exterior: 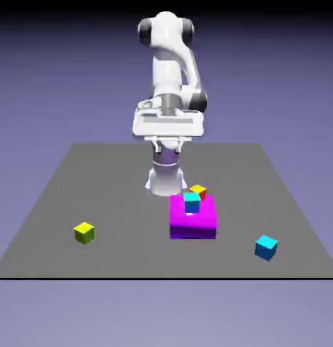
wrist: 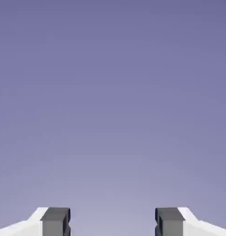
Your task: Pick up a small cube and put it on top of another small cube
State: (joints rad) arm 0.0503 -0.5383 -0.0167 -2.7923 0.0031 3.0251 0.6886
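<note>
Nearest, toward the exterior view's right, a cyan-blue cube point(exterior: 266, 248) lies on the grey table point(exterior: 128, 254), well apart from everything else. A little farther back, on the exterior view's left, the yellow cube point(exterior: 84, 233) also lies alone with nothing on it, so no stack is made. Beyond, the magenta block point(exterior: 192, 230) seems to carry the other cyan cube point(exterior: 191, 202); which of the two look-alikes is meant to go on the yellow one, I can't tell. An orange-and-red cube point(exterior: 198, 192) shows partly behind. Farthest back, the gripper point(exterior: 168, 146) hangs above the table, fingers wide apart and nothing between them. I judge the whole job is left: reach, grasp, lift, carry, set down, release.
</note>
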